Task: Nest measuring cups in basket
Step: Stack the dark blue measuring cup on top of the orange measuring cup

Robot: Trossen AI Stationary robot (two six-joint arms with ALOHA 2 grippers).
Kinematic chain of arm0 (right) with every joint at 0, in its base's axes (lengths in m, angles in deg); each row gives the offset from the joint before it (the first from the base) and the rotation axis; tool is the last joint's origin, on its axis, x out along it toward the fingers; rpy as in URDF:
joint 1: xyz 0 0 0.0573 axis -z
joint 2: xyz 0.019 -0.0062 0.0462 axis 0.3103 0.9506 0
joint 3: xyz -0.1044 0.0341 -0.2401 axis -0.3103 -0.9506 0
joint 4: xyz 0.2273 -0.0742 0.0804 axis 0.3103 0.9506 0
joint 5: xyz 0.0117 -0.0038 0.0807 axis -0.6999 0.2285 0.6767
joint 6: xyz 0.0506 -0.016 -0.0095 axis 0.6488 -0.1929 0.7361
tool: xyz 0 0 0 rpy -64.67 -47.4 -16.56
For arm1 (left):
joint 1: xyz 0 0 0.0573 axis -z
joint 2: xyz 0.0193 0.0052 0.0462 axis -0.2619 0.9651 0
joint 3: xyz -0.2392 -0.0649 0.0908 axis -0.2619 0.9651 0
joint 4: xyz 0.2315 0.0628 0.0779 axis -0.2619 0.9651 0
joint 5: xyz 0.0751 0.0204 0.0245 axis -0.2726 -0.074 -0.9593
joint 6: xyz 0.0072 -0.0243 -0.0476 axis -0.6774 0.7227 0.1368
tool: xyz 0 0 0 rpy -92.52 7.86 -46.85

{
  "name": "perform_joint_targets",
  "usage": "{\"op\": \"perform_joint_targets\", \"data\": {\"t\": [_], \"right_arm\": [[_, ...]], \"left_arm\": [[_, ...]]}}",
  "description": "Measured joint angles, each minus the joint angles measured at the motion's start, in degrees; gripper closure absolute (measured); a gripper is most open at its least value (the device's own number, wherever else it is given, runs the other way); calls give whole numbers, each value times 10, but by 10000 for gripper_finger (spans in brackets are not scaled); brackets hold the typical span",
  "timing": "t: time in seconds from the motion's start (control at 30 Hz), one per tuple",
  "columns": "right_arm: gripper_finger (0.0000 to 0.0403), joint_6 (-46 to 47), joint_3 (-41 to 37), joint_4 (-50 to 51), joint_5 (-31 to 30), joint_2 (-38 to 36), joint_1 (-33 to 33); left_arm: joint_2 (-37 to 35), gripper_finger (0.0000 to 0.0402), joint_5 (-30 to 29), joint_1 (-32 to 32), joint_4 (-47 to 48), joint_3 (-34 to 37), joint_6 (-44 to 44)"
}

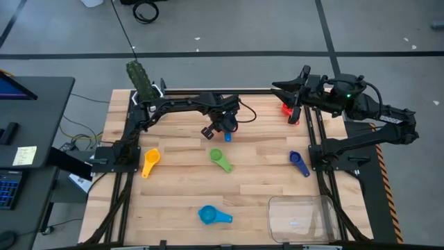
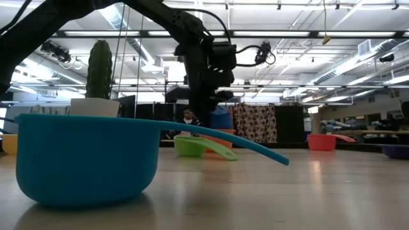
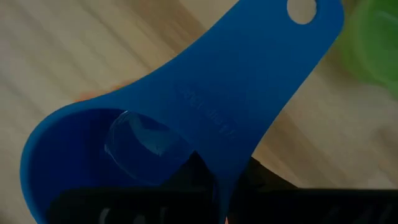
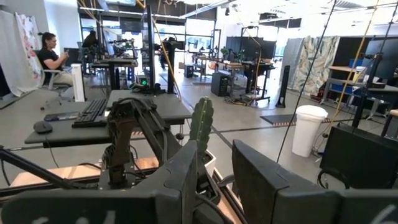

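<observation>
My left gripper (image 1: 223, 129) hangs over the table's middle, pointing down, shut on a blue measuring cup (image 3: 186, 106). In the low view that blue cup (image 2: 221, 120) sits just above an orange cup (image 2: 225, 140); whether they touch, I cannot tell. A green cup (image 1: 220, 160) lies just nearer, a yellow cup (image 1: 150, 162) at the left, a dark blue cup (image 1: 299, 163) at the right and a light blue cup (image 1: 211, 215) near the front. The clear basket (image 1: 302, 219) stands at the near right corner. My right gripper (image 1: 295, 89) waits raised and open at the far right, above a red cup (image 1: 287, 110). My left gripper holds the blue cup where its flat handle joins the bowl's rim (image 3: 214, 165). One dark finger (image 3: 180, 186) shows inside the bowl and the other under the handle. The fingers come from above, pointing steeply down. The handle's holed end (image 3: 303, 9) points away toward the green cup (image 3: 373, 37).
A white pot with a green cactus (image 1: 141, 80) stands at the far left corner. Dark arm frames run along both sides of the table. Bare wood lies between the green cup and the basket.
</observation>
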Motion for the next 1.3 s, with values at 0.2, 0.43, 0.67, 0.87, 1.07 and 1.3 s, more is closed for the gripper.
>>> {"op": "perform_joint_targets", "data": {"t": [0.2,0.43,0.67,0.87,1.07,1.3], "right_arm": [[296,-3,0,0,0,0,0],[296,-4,0,0,-1,0,0],[296,-19,0,0,-1,-1,0],[296,-19,0,0,-1,-1,0],[296,-19,0,0,-2,-1,0],[296,-19,0,0,-3,-1,0]], "left_arm": [[3,360,1,3,-4,0,17],[-2,308,-41,8,-11,0,62],[-3,303,-47,14,-16,0,87],[-3,302,-133,24,-22,0,103],[-3,301,-162,27,-32,0,119],[-4,306,-156,27,-19,0,119]]}}
